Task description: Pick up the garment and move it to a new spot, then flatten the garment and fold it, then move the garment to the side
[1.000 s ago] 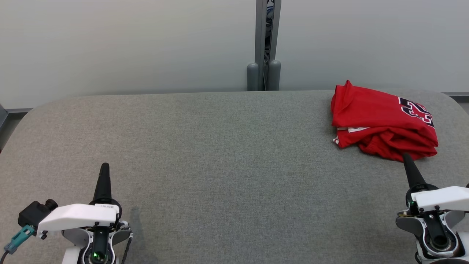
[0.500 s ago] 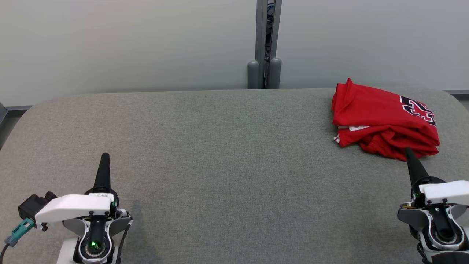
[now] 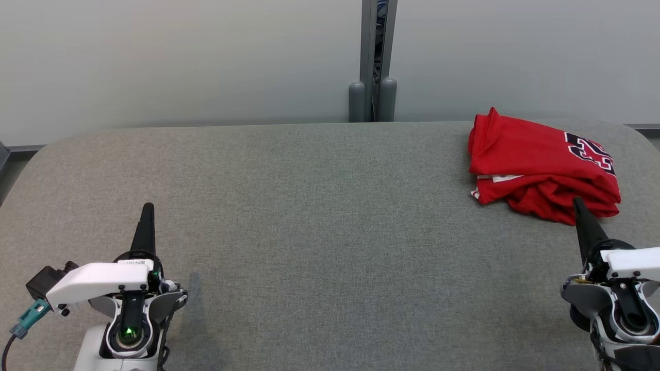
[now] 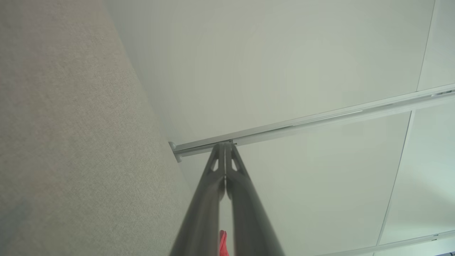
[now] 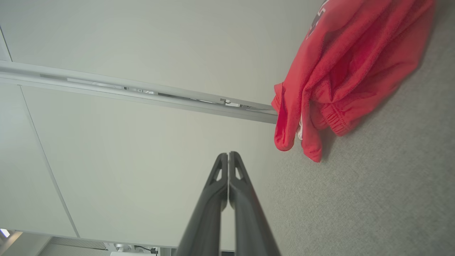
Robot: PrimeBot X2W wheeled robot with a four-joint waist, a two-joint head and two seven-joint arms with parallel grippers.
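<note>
Garment (image 3: 536,165) — just beyond right tool (image 3: 578,205)

A grey fabric-covered bench (image 3: 309,232) with rounded far corners spans the scene from left to right. Behind its far edge stand pale, plain wall panels (image 3: 180,62). A narrow grey metal post (image 3: 378,51) rises between them, slightly right of centre, flanked at its foot by two short round-topped grey stubs (image 3: 356,101) just behind the bench.
</note>
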